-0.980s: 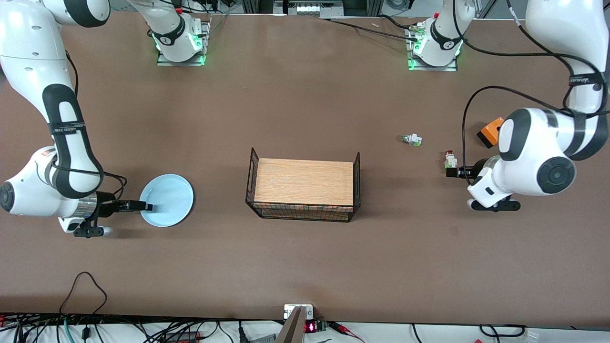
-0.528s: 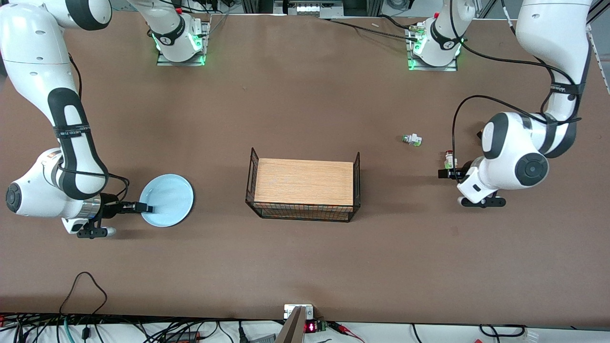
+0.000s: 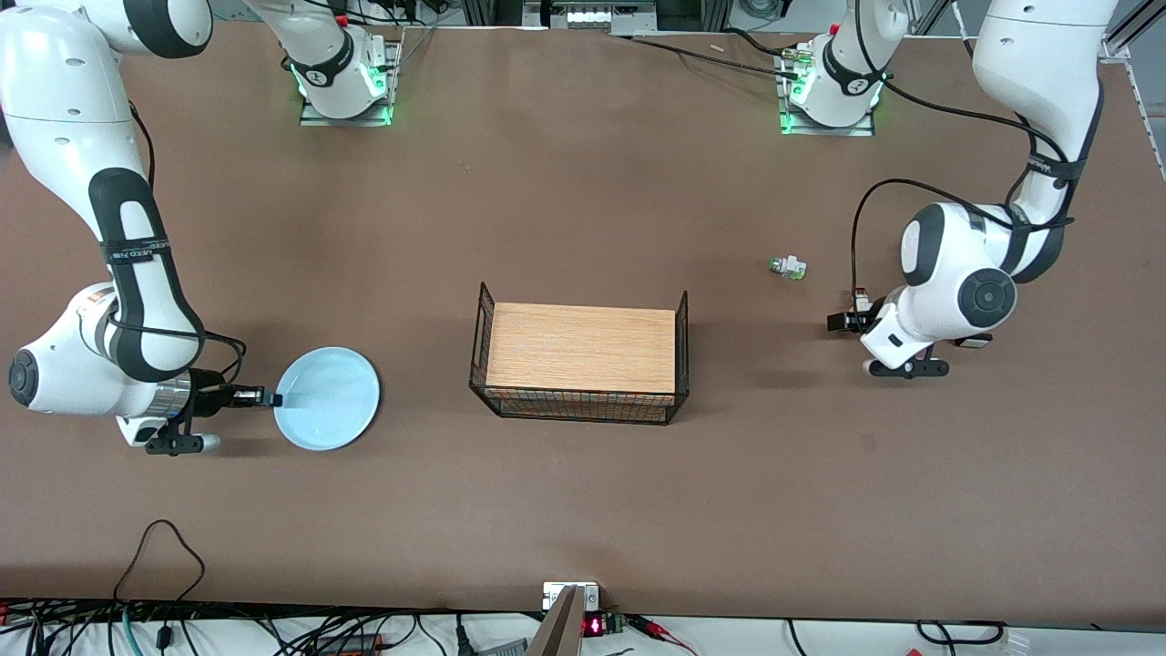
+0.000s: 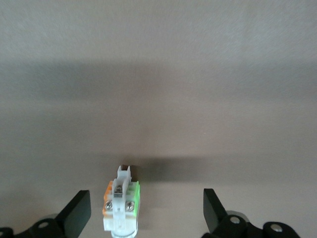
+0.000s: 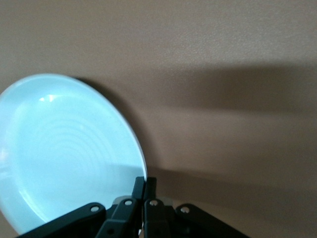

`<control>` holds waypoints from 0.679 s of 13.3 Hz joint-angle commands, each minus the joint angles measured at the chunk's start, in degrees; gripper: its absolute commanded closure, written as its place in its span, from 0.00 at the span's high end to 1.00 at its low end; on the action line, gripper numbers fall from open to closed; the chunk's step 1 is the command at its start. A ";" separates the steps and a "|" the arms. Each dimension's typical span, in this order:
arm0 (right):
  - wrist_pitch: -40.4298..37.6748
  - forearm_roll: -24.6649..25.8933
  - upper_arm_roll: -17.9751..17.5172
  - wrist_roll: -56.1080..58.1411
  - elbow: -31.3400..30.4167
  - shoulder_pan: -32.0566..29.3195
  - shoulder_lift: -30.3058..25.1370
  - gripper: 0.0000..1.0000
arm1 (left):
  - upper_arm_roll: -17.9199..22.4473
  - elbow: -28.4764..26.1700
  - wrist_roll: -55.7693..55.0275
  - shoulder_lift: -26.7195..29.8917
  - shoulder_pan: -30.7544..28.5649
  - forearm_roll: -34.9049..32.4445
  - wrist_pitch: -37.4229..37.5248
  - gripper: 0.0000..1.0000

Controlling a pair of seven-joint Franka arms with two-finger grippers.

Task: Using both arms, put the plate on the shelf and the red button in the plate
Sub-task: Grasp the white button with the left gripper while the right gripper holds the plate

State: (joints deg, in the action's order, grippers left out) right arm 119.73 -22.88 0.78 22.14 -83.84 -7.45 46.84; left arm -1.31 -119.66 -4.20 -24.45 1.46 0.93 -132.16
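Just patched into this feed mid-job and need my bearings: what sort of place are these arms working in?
Most likely a robotics lab bench rather than a home or factory: two arms bolted along one edge of a bare brown table, loose cables along the other edge, and small test props like a wood-topped wire rack.

You have the rack (image 3: 579, 363) at the middle of the tabletop (image 3: 583, 510). The plate (image 3: 328, 398) lies toward the right arm's end, its rim pinched in the right claw (image 3: 271, 398). Toward the left arm's end, the red button (image 3: 859, 296) sits between the spread fingers of the left claw (image 3: 843, 321). A second switch (image 3: 787, 266) lies near that button, farther from the front camera.
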 commanded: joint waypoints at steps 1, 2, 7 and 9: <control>-0.90 0.20 -0.43 0.54 0.70 -0.55 0.35 0.00 | -0.10 -6.36 0.86 2.12 -1.89 0.74 -6.86 1.00; -0.90 0.20 -0.43 0.54 0.78 -0.55 0.27 0.00 | -0.10 -6.81 0.86 2.12 -1.90 0.74 -7.32 1.00; -7.03 0.20 -0.26 0.18 1.05 -0.64 -0.79 0.00 | -0.10 -8.22 1.04 2.39 -2.78 0.83 -7.33 1.00; -9.85 0.20 -0.34 0.01 1.05 -0.47 -2.28 0.00 | -0.10 -8.66 1.04 2.30 -3.83 0.83 -7.41 1.00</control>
State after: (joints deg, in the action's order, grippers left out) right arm 113.32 -22.88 0.81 22.14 -82.91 -7.53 46.54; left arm -1.19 -126.25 -4.16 -23.95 -1.09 0.93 -138.94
